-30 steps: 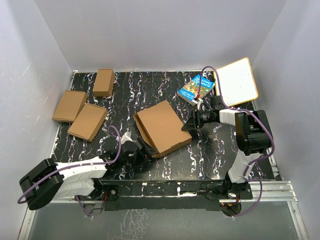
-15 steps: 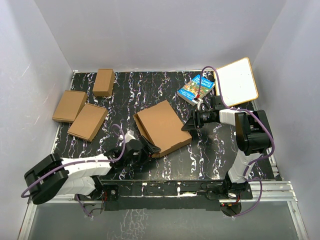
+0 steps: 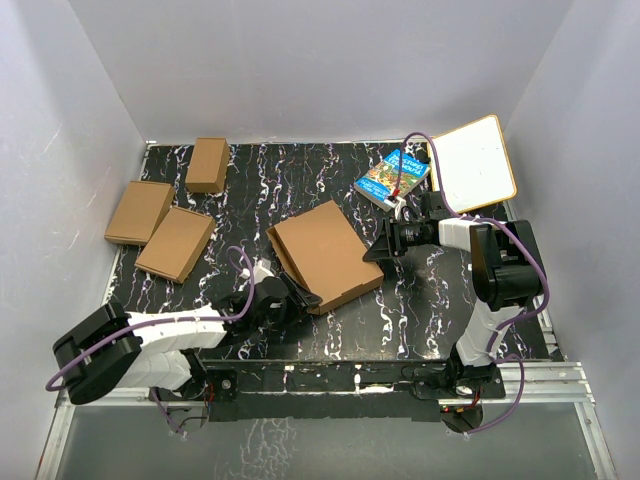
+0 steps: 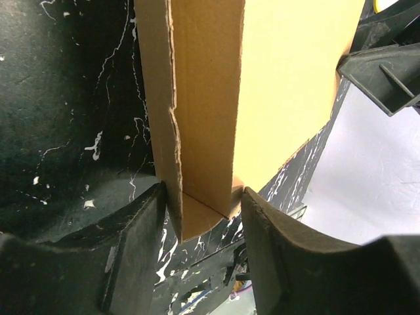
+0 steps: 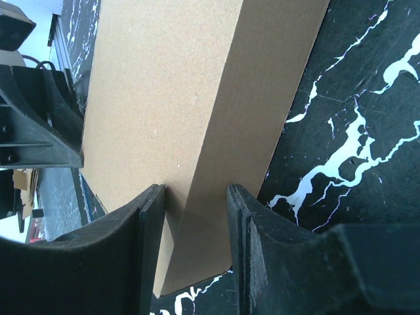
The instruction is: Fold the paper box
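The paper box stands folded up, its left side still partly open, in the middle of the black marbled table. My left gripper is at its near-left corner. In the left wrist view that corner sits between my fingers, which touch it on both sides. My right gripper is at the box's right corner. In the right wrist view its side wall is clamped between the two fingers.
Three smaller folded brown boxes lie at the back left. A blue book and a white board lie at the back right. White walls enclose the table.
My left gripper has closed on the box's near-left corner. The right arm and the box have stayed put.
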Controlling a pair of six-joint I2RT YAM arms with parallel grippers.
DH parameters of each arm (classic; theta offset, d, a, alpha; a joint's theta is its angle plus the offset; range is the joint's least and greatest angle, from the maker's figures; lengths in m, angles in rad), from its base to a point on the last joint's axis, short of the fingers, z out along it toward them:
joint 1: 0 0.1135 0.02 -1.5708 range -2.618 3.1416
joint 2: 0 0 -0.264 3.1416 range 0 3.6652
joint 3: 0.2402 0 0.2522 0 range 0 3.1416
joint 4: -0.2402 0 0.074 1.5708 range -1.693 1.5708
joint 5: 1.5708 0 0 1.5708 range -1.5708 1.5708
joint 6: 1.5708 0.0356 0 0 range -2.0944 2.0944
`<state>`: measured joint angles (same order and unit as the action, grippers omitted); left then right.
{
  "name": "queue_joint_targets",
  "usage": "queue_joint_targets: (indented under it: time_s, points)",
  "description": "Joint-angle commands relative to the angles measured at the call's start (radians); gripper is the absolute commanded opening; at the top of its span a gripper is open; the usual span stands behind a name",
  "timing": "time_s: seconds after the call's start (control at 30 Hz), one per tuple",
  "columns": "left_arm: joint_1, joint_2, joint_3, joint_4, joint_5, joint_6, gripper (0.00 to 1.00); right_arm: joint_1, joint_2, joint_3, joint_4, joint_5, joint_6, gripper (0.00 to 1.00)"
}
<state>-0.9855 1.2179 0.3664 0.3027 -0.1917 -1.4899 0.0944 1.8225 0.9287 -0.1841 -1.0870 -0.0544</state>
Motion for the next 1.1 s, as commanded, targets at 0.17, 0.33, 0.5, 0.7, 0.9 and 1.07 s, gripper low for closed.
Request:
queue_joint_targets:
  time_s: [0.17, 0.33, 0.5, 0.7, 0.9, 1.07]
  points:
    - [-0.010, 0.021, 0.048, -0.013, 0.004, -0.011, 0.33, 0.019, 0.043, 0.002, 0.000, 0.155, -0.073, 0.44]
    - [-0.010, 0.036, 0.051, 0.004, 0.013, -0.015, 0.17, 0.021, 0.044, 0.003, 0.000, 0.157, -0.074, 0.44]
    - [-0.010, 0.055, 0.052, 0.015, 0.026, -0.015, 0.10, 0.022, 0.046, 0.002, 0.000, 0.157, -0.073, 0.44]
    - [-0.011, 0.013, 0.069, -0.062, -0.002, 0.053, 0.17, 0.022, 0.047, 0.005, -0.001, 0.159, -0.074, 0.44]
    - [-0.004, -0.094, 0.071, -0.156, -0.066, 0.187, 0.45, 0.022, 0.049, 0.009, -0.006, 0.162, -0.076, 0.44]
    - [0.029, -0.175, 0.067, -0.188, -0.069, 0.348, 0.69, 0.022, 0.050, 0.010, -0.007, 0.161, -0.079, 0.44]
